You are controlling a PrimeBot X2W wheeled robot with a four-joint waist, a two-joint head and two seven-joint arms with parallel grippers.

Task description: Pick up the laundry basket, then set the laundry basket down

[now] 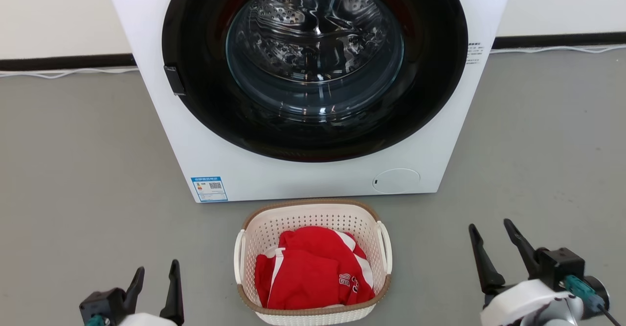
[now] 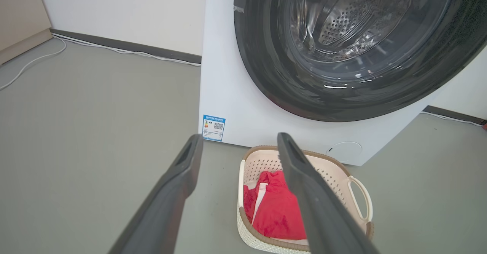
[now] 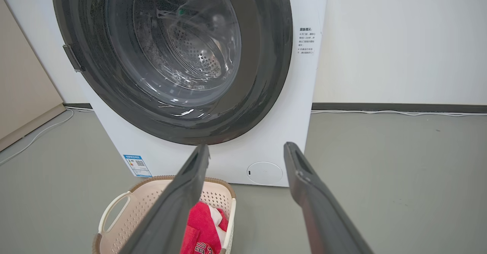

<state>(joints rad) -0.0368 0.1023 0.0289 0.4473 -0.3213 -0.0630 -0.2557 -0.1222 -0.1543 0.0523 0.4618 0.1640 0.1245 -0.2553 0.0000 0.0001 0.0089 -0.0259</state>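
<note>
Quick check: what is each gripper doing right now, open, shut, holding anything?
Left gripper: open, holding nothing, apart from the laundry basket.
Right gripper: open, holding nothing, also apart from it.

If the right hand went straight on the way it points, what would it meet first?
Probably the white lower front of the washing machine, near its round cover; the laundry basket lies left of that line. Depth unclear.

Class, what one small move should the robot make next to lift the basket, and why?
Probably swing both grippers inward to the loop handles of the laundry basket: left gripper and right gripper are open, empty, flanking it, and it sits on the floor.
</note>
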